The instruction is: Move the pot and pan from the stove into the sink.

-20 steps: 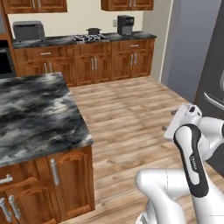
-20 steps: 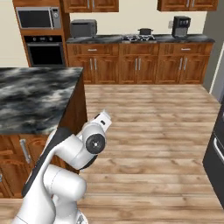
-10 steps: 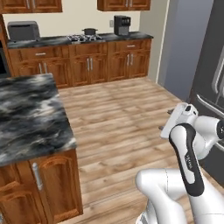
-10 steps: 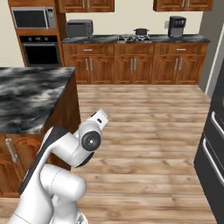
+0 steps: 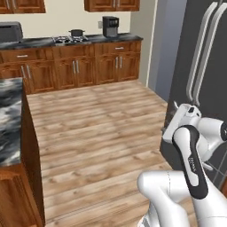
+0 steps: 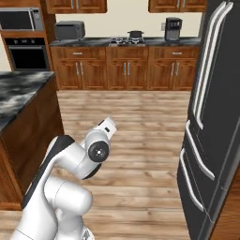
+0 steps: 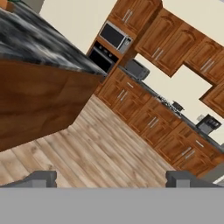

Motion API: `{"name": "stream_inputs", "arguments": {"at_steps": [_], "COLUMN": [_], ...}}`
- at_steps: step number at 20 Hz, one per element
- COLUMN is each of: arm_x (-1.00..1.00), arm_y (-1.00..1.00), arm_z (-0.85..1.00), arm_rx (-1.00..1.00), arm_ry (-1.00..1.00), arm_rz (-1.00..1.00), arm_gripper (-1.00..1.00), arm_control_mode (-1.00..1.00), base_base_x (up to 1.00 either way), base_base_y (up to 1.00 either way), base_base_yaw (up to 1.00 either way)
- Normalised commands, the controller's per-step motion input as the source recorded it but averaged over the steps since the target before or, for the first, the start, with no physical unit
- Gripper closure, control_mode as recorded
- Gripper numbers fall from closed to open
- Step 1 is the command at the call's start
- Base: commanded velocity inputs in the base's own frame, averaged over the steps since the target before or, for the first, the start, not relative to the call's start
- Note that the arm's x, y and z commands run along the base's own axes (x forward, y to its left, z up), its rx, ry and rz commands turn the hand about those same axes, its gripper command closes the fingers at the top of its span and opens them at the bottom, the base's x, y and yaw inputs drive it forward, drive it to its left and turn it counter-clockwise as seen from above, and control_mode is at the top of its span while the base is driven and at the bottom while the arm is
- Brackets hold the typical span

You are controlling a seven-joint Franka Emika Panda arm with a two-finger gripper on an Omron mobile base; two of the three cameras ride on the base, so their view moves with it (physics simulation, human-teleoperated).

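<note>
Hand view: the gripper (image 7: 112,178) is hanging released, jaws wide, gripping nothing — the pot (image 6: 136,34) is sitting on the distant stove (image 6: 127,41).

Dark pot (image 6: 136,33) stands upright on the far stove (image 6: 127,40).

White arm (image 5: 188,195), dark joints (round black cap (image 6: 98,151)).

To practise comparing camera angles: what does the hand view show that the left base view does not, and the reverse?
Hand view's own: the microwave and the wall oven. Left base view's own: the tall fridge with long handles. Shared: the pot on the stove, the coffee maker, the marbled island.
</note>
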Motion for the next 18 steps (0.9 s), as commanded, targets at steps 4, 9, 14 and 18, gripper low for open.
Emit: {"name": "stream_inputs", "arguments": {"at_steps": [4, 9, 14, 18], "arm_x": [0.00, 0.00, 0.00, 0.00], "arm_y": [0.00, 0.00, 0.00, 0.00], "arm_z": [0.00, 0.00, 0.00, 0.00], "arm_rx": [0.00, 0.00, 0.00, 0.00], "arm_ry": [0.00, 0.00, 0.00, 0.00], "arm_rz": [0.00, 0.00, 0.00, 0.00], "arm_gripper": [-1.00, -1.00, -1.00, -1.00], "arm_control_mode": [1.00, 1.00, 1.00, 1.00], "base_base_x": [0.00, 0.00, 0.00, 0.32], "base_base_y": [-0.57, -0.10, 0.00, -0.02], "base_base_yaw": [0.21, 0.20, 0.04, 0.02]}}
